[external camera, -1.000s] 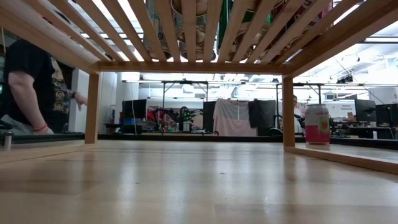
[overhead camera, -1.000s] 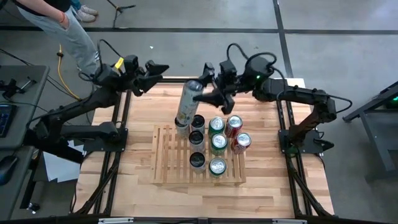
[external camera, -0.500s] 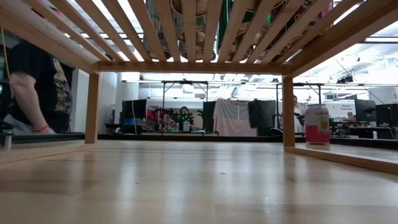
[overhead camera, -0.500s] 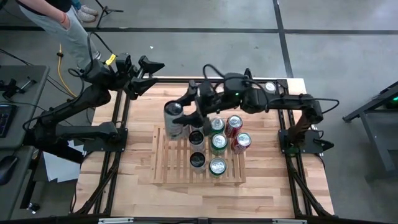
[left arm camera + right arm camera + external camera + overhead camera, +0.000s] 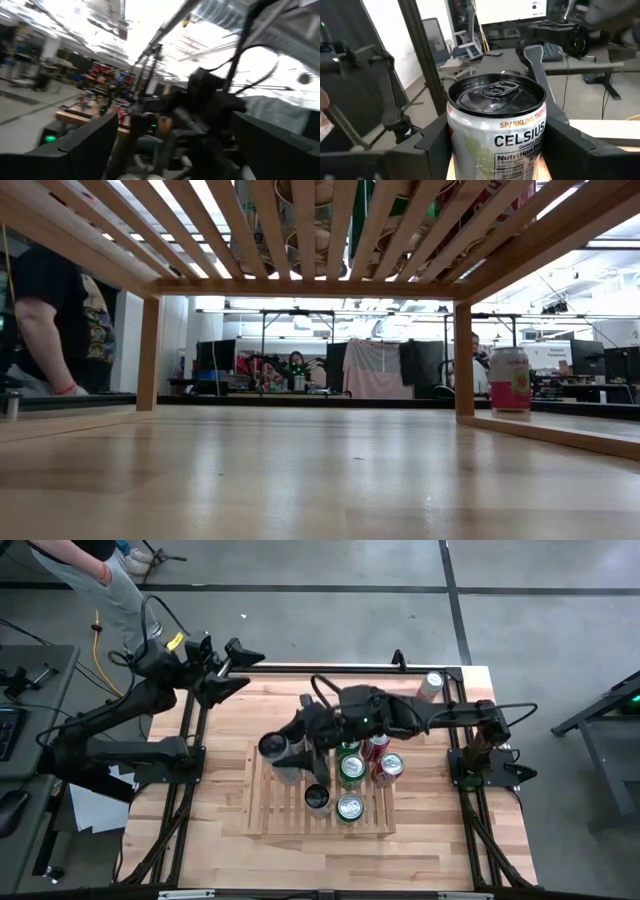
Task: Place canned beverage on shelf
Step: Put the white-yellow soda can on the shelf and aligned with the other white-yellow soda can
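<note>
A tall silver-and-white canned beverage (image 5: 276,747) (image 5: 496,125) hangs above the far left part of the shelf (image 5: 268,808), a rack of light-wood slats. My right gripper (image 5: 298,743) (image 5: 497,131) is shut on it, its arm stretched in from the table's right side. Several other cans (image 5: 350,769) stand upright on the shelf's slats. The low view looks under the slats (image 5: 250,220) and shows neither gripper. My left gripper (image 5: 240,662) (image 5: 175,150) stands open, with nothing in it, above the table's far left corner. My right gripper pinches the can's side wall (image 5: 456,142) between its two fingers (image 5: 434,145), a little below the top rim. The fingers come about level from the table's right side, one on each side of the can. The can sits nearly upright, top up, clear of the shelf.
A pink can (image 5: 428,687) stands near the table's far right corner. In the low view a pink can (image 5: 510,380) stands beyond the shelf's leg. A person (image 5: 100,580) stands past the table's far left corner. The shelf's left slats are bare.
My right gripper has carried the tall can from the table's far side toward the near and left edges, to above the shelf's far left part. The can has tipped from steeply tilted to nearly upright. My left gripper has moved slightly up and toward the near edge.
</note>
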